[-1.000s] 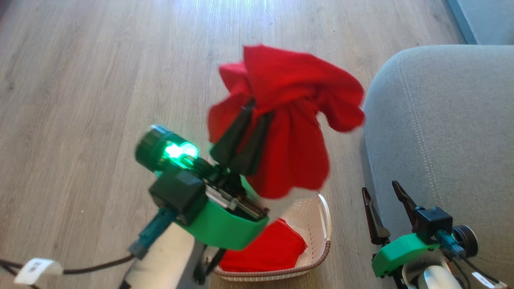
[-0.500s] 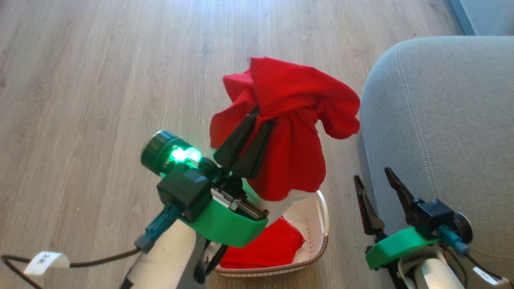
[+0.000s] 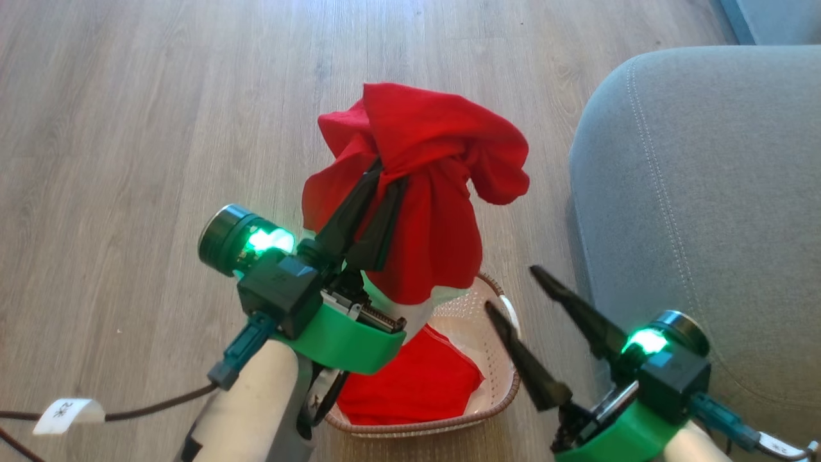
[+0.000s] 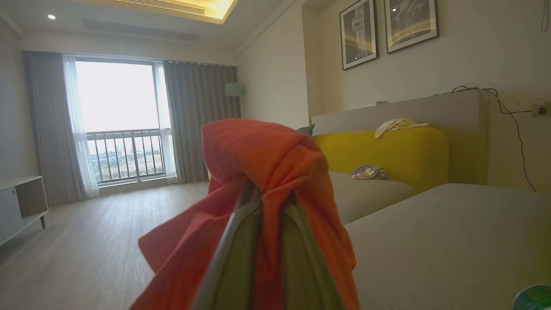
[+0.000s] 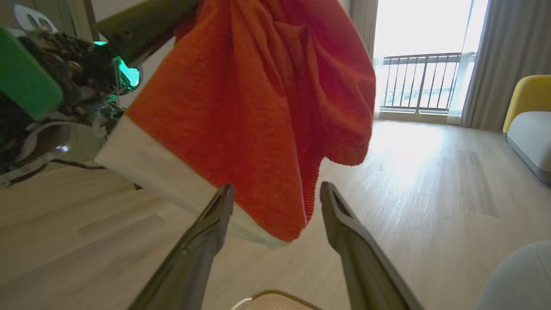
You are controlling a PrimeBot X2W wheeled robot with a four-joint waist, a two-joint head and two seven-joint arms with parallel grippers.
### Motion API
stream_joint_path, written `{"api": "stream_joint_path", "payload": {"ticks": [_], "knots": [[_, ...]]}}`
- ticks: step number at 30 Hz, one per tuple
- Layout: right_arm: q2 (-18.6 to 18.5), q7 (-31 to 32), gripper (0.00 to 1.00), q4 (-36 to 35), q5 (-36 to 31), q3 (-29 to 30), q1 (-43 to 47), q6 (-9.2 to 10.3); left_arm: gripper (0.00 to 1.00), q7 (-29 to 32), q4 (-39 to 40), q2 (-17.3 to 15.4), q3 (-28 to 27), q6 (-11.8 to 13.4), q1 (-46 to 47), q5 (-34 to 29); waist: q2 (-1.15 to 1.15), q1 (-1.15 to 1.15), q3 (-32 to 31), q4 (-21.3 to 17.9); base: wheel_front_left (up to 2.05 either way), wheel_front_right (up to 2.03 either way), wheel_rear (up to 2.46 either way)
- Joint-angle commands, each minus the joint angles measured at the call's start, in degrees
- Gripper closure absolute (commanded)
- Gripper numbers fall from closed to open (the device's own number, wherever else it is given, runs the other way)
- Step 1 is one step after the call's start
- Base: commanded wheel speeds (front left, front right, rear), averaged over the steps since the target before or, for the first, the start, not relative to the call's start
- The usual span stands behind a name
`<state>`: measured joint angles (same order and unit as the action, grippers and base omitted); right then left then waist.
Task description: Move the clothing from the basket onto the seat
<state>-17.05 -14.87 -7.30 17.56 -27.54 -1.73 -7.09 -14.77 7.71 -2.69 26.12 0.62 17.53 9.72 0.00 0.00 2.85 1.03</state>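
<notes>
The left hand is clamped on a red garment held above the basket. The right hand, jaws apart, hovers beside the seat.

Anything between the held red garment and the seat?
In the head view, bare wood floor separates the red garment, shut in the left claw, from the seat; the open right claw sits lower, near the basket.
</notes>
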Motion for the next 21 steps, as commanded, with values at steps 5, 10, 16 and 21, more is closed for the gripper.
{"api": "stream_joint_path", "payload": {"ticks": [5,10,16,21], "knots": [[-2.1,-0.1,0.00,-5.0,1.2,-2.1,-2.8,-0.40,1.00,-0.2,0.7,-0.2,-1.3,-0.6,2.8,-0.9,0.00,0.00,0.1,0.0,0.00,0.00,0.00],[-2.1,-0.1,0.00,-4.8,0.0,-2.7,-4.0,-0.40,1.00,-0.2,-0.2,-0.2,0.7,-1.3,2.7,-1.1,0.00,0.00,0.1,0.3,0.00,0.00,0.00],[-2.0,-0.1,0.00,-3.4,-1.2,-2.7,-5.2,-0.40,1.00,-0.2,-1.2,-0.2,3.4,-2.6,2.7,-0.9,0.00,0.00,0.0,1.0,0.00,0.00,0.00],[-1.9,-0.1,0.00,-2.0,-2.1,-1.8,-5.7,-0.40,1.00,-0.2,-1.9,-0.2,5.4,-3.4,2.5,-0.6,0.00,0.00,-0.2,1.6,0.00,0.00,0.00]]}}
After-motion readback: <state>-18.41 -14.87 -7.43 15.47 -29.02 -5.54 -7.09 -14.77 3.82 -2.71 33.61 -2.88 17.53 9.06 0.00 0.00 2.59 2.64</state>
